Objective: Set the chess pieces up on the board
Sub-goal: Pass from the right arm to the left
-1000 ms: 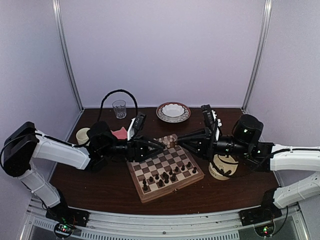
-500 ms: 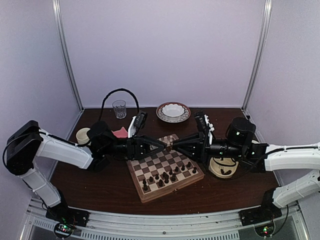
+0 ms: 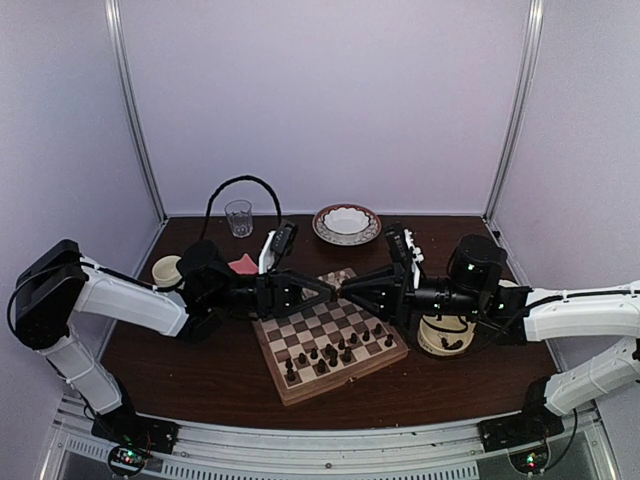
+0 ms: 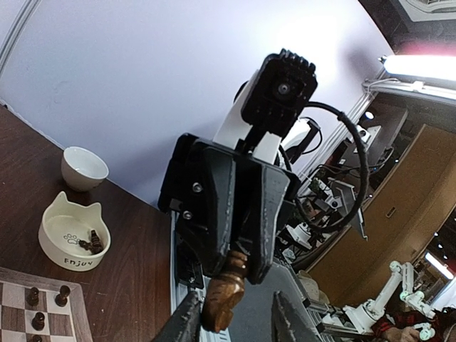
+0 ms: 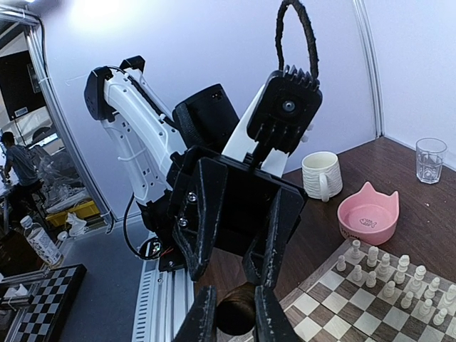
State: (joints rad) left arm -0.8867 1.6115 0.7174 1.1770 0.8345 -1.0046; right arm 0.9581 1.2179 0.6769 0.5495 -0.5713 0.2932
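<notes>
Item: I am wearing white shells along my left arm (image 3: 130, 300) and right arm (image 3: 585, 315), black joints, black wedge-shaped left gripper (image 3: 327, 293) and right gripper (image 3: 346, 293) showing screws, and trailing a looping black cable (image 3: 240, 180).

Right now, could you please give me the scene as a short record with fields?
Board: square wooden chessboard, dark brown chessmen on near squares, pale chessmen at far edge
Right gripper: shut on a dark brown wooden chess piece over the board's far part
Left gripper: open, jaws either side of that piece
Bowl: cream cat-eared ceramic bowl right of the board, holding more dark pieces
</notes>
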